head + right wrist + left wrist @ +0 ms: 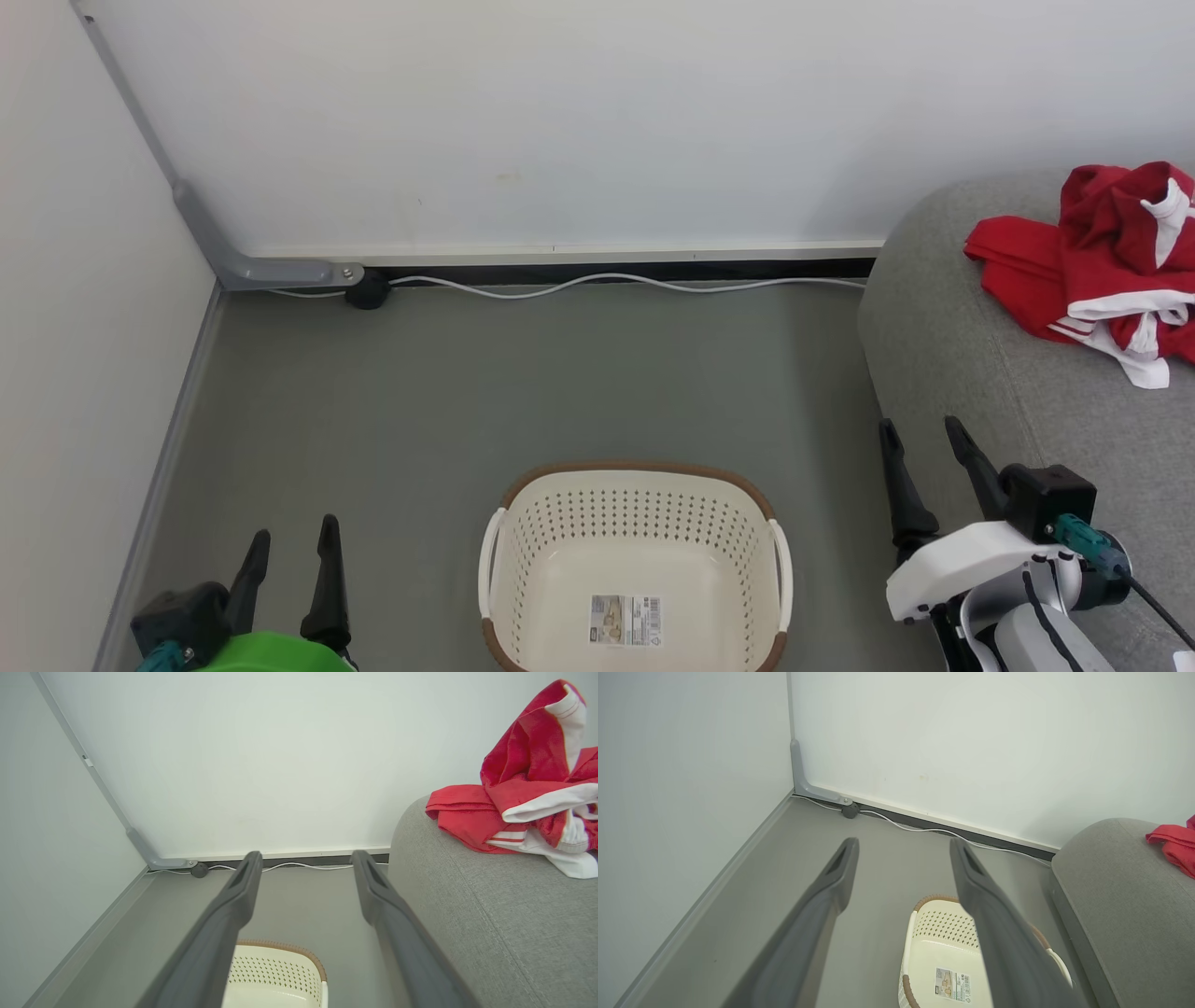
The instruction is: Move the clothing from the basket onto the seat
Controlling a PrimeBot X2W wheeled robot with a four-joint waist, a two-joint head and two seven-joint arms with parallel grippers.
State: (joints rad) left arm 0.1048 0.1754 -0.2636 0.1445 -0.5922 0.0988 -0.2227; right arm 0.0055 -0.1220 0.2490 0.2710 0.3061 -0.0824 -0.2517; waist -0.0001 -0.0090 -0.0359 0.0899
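Head view: my left pincer (294, 532) and right pincer (920, 427) both stand spread wide, gripping nothing, one on each side of the laundry basket (635, 471) on the grey floor (467, 392). The basket's near rim is cut off by the bottom edge; a label sticker (625, 620) lies on its bare bottom. The red-and-white clothing (1092, 271) lies heaped on the grey sofa (943, 317), well apart from the basket and running off the right edge. It may be two garments, but the folds hide where one ends. From my left wrist, one finger (994, 933) covers part of the basket.
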